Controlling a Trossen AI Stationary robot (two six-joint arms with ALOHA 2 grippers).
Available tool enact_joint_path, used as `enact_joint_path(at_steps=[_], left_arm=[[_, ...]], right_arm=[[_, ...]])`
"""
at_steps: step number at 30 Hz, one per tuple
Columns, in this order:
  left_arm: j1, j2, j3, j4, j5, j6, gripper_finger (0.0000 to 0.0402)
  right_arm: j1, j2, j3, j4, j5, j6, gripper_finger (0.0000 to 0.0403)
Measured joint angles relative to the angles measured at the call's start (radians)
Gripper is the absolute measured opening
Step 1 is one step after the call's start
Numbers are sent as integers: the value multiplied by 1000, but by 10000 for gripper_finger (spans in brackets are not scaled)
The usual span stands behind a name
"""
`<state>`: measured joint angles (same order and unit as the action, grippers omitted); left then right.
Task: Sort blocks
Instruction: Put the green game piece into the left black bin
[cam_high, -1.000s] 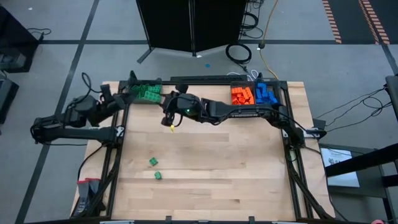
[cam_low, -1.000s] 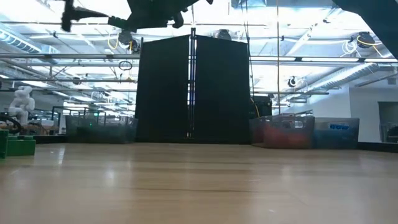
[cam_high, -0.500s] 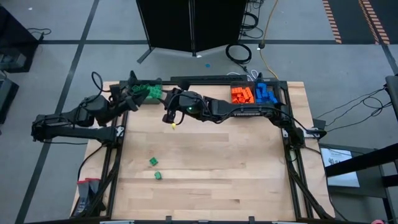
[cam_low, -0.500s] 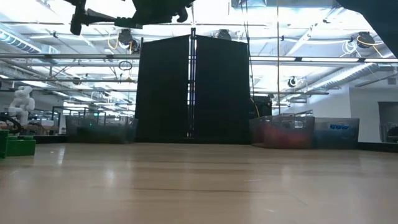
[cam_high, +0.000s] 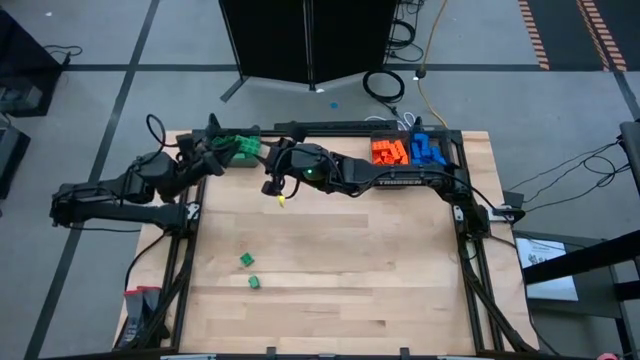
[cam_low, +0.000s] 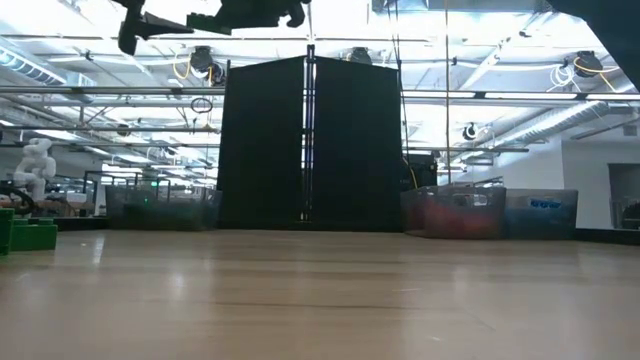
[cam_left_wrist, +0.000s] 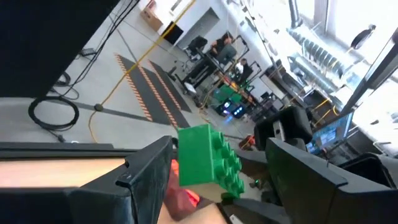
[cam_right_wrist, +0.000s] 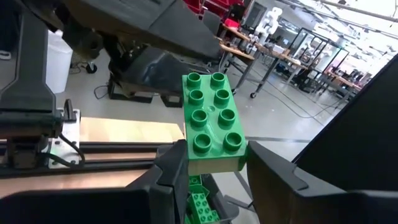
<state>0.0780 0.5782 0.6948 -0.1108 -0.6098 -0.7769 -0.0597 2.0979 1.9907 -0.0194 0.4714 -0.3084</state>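
The green bin (cam_high: 240, 148) holds several green blocks at the table's far left. My left gripper (cam_high: 213, 156) hovers at the bin's left side, pointing level, part open around a green block (cam_left_wrist: 208, 158). My right gripper (cam_high: 269, 166) reaches across from the right to the bin's right side, shut on a green two-by-four block (cam_right_wrist: 213, 121). Below that block the right wrist view shows the bin's green blocks (cam_right_wrist: 200, 206). Two loose green blocks (cam_high: 246, 260) (cam_high: 254, 282) lie flat on the table near its left side. My left gripper has the green block between its two fingers, one side of it (cam_left_wrist: 181, 169) against one finger (cam_left_wrist: 149, 168). The other finger stands clear of the block. The fingers point level. The block is tilted and lifted clear of the table. My right gripper pinches the two-by-four block by its two long sides (cam_right_wrist: 188, 163) at one end, between its two fingers. The fingers lie level, coming from the table's right. The block sticks out beyond the fingertips with its studs up, clear above the green bin.
An orange bin (cam_high: 389, 152) and a blue bin (cam_high: 427, 150) with blocks stand at the far right. Bare wooden table (cam_high: 340, 280) lies in the middle and toward the near edge. A small yellow tag (cam_high: 280, 200) hangs under my right arm.
My left gripper has moved toward the table's right, up to the green bin, its fingers part open, and has rolled a little. Only my right gripper has kept its hold.
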Motion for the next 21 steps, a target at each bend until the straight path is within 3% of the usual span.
enact_joint_path(at_steps=[7, 21], left_arm=[[0, 66, -1, 53, 26, -3, 260], [0, 73, -1, 131, 33, -2, 249]], right_arm=[[0, 0, 0, 48, -1, -27, 118], [5, 0, 0, 49, -1, -44, 118]])
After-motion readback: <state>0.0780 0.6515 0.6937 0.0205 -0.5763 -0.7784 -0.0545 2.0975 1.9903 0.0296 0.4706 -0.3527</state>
